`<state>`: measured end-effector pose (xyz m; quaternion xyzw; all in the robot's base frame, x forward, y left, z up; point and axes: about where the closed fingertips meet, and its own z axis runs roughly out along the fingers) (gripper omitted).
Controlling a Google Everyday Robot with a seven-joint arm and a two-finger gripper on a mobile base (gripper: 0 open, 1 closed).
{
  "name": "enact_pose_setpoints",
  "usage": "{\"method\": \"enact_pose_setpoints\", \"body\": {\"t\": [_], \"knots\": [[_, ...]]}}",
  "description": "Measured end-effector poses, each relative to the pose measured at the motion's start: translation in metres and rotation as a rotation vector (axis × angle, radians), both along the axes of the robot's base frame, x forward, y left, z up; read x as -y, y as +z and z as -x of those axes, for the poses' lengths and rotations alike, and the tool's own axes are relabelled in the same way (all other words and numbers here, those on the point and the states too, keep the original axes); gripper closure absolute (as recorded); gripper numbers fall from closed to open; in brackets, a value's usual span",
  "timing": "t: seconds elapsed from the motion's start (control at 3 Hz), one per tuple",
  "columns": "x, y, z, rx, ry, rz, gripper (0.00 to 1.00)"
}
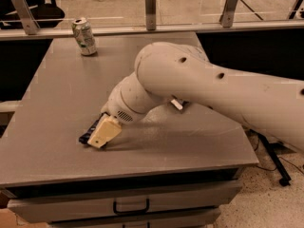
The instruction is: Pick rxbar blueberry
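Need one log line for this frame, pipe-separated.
rxbar blueberry: on table, partly covered | gripper: down at it, front-left | can: upright, back-left

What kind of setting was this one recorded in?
Probably an office or lab: a grey drawer cabinet serves as the table, and an office chair sits behind a glass partition. The gripper is low near the cabinet's front edge, over the rxbar blueberry.
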<state>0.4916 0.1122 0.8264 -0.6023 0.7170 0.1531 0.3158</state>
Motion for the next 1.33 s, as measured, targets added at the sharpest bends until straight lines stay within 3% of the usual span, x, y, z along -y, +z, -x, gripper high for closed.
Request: {"method": "enact_pose_setpoints", "body": {"t": [0.33,0.67,1.0,1.33], "knots": [[0.0,0.0,0.0,0.0,0.0,0.0,1.0],[-0.011,0.021,-0.018,0.035,0.049,-0.062,1.0],[-0.029,0.05,-0.046,0.021,0.156,-0.225,1.0],[-0.04,0.093,-0.074,0.081,0.275,-0.376,1.0]]}}
